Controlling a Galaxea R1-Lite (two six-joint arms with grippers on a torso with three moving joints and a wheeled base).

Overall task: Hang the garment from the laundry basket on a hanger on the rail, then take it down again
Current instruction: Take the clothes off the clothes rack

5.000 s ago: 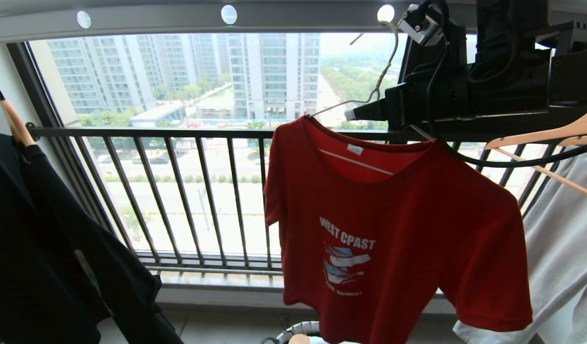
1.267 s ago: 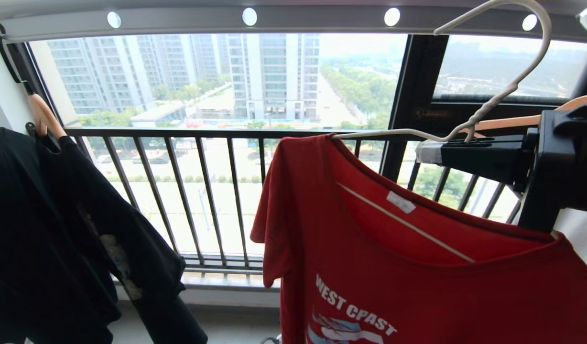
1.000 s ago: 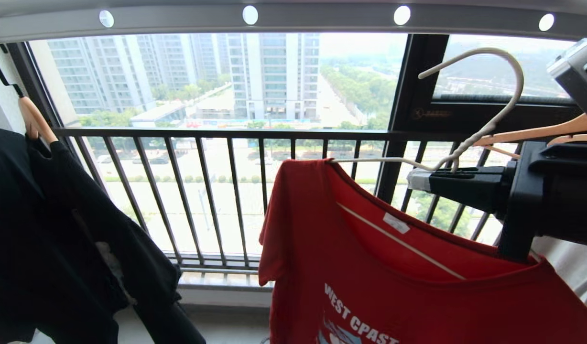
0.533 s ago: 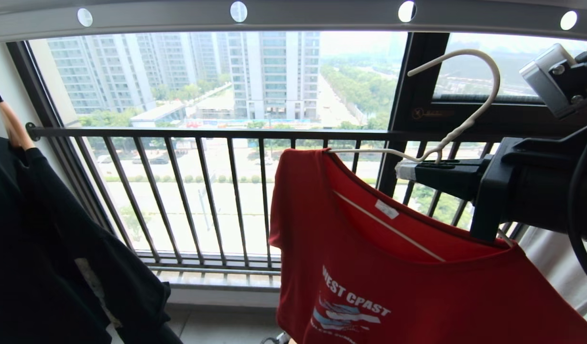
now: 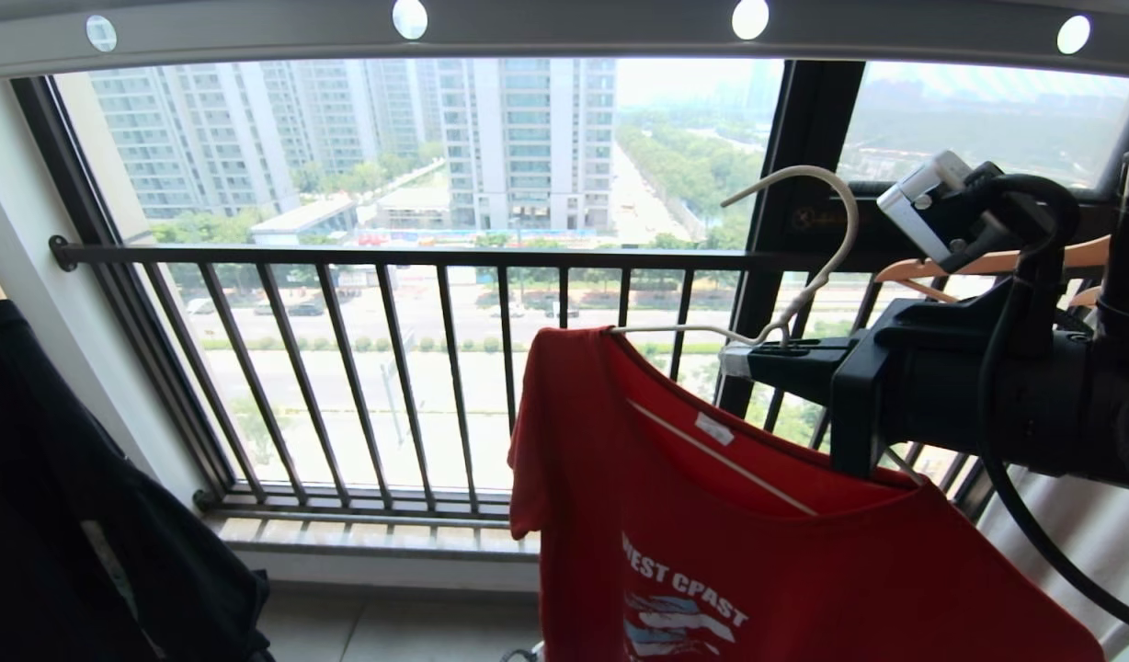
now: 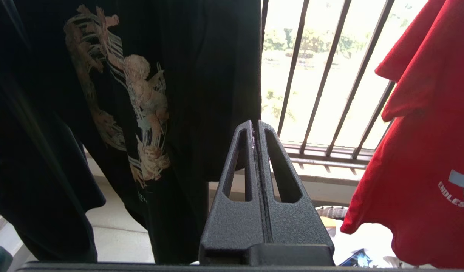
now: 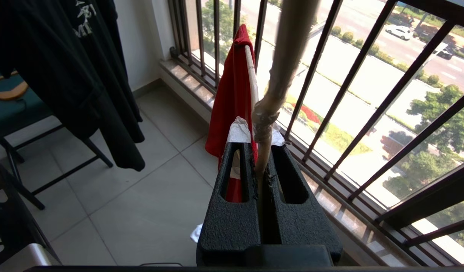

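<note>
right gripper [image 5: 758,354] clamped on hanger [image 5: 808,276] neck, red shirt [image 5: 758,552] on it | hook free, well below rail [image 5: 564,32], pointing up | basket rim [image 5: 528,655] low under shirt: likely next move is down | left gripper [image 6: 256,130] closed, empty, low, moving

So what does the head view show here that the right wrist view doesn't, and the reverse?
Head view only: the rail with its round holes overhead, the hanger's hook hanging free below it, and the WEST COAST print on the red T-shirt.

Right wrist view only: a dark chair.

Both: the right pincer shut on the white wire hanger, the T-shirt draped on it, and the window railing.
</note>
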